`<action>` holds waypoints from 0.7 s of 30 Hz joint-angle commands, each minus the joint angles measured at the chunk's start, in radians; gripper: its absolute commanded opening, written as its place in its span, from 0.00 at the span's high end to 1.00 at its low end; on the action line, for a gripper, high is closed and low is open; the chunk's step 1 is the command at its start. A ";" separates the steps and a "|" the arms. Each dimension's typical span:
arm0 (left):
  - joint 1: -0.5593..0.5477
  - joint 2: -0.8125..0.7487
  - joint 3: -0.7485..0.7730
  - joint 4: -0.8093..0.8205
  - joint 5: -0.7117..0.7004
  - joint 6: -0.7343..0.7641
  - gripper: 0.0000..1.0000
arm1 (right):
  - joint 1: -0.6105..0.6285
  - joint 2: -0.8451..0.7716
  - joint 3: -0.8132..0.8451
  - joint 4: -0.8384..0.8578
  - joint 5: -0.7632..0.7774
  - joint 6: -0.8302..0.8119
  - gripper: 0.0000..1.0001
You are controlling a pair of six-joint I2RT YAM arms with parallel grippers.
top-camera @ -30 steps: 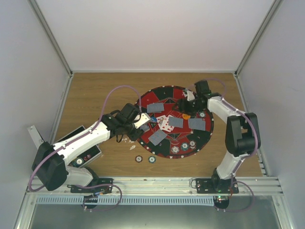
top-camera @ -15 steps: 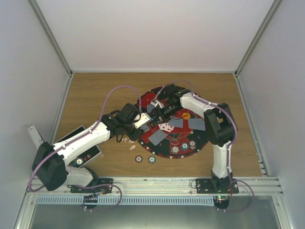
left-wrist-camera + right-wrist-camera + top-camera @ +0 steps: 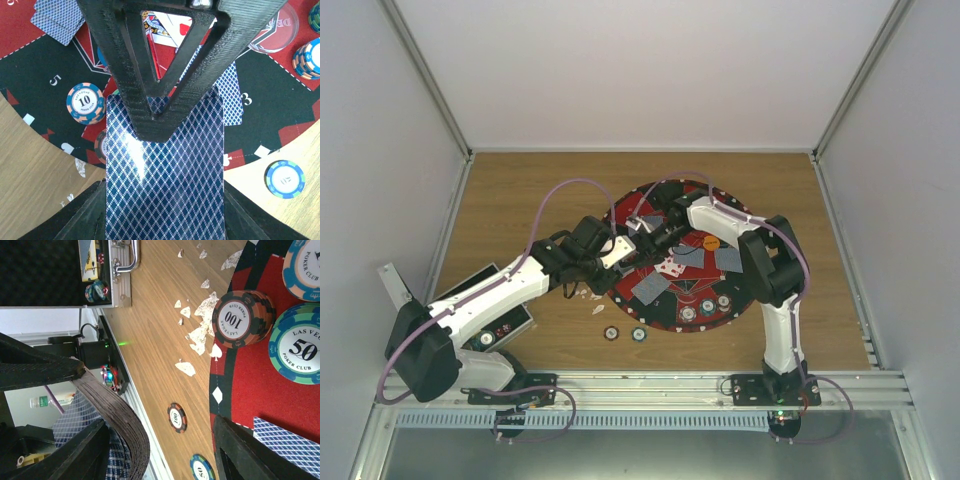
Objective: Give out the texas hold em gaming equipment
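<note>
The blue diamond-backed playing card [image 3: 165,175] clamped in the left gripper [image 3: 155,119] is glossy, catching white glare. That gripper's black fingers [image 3: 125,60] look like coarse, ribbed plastic. Below them the wood-grain table [image 3: 30,165] is matt; ahead of the right gripper [image 3: 160,442] the round poker chips [image 3: 242,319] shine smooth.

Here's the left arm [image 3: 485,300] stretched low and diagonal toward the centre, with the left gripper [image 3: 618,252] pinched tight on a playing card [image 3: 165,180]. The right arm [image 3: 775,270] folds sharply at the elbow and reaches leftward. The right gripper [image 3: 645,232] is spread, its 2 fingers [image 3: 235,450] apart, just beside the left one.
</note>
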 commanded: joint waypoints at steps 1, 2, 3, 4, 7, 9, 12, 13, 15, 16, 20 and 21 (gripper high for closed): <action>-0.006 -0.030 0.004 0.051 -0.005 0.005 0.46 | 0.008 0.025 0.027 -0.017 -0.013 0.000 0.44; -0.006 -0.030 0.004 0.050 -0.006 0.004 0.46 | 0.008 0.025 0.027 -0.019 -0.012 0.000 0.46; -0.006 -0.031 0.004 0.050 -0.008 0.002 0.46 | 0.007 0.026 0.027 -0.024 -0.007 0.000 0.49; -0.006 -0.032 0.004 0.049 -0.010 0.002 0.46 | 0.008 0.025 0.029 -0.027 0.004 0.002 0.52; -0.007 -0.038 -0.001 0.048 -0.012 -0.006 0.46 | 0.002 0.016 0.029 -0.023 0.033 0.024 0.56; -0.006 -0.041 -0.002 0.046 -0.013 -0.008 0.46 | -0.006 0.012 0.027 -0.013 0.034 0.037 0.58; -0.006 -0.045 -0.004 0.044 -0.014 -0.007 0.46 | -0.022 0.007 0.021 0.000 0.017 0.051 0.61; -0.007 -0.046 -0.004 0.043 -0.015 -0.006 0.46 | -0.026 0.006 0.021 0.002 0.011 0.053 0.61; -0.006 -0.047 -0.004 0.042 -0.017 -0.005 0.46 | -0.033 0.003 0.016 -0.001 0.010 0.053 0.62; -0.006 -0.048 -0.004 0.041 -0.018 -0.005 0.46 | -0.035 0.001 0.012 0.002 0.010 0.053 0.62; -0.007 -0.047 -0.004 0.042 -0.017 -0.007 0.46 | -0.044 -0.005 -0.001 0.005 0.006 0.054 0.63; -0.007 -0.047 -0.005 0.041 -0.017 -0.007 0.46 | -0.045 -0.007 -0.002 0.006 0.004 0.054 0.65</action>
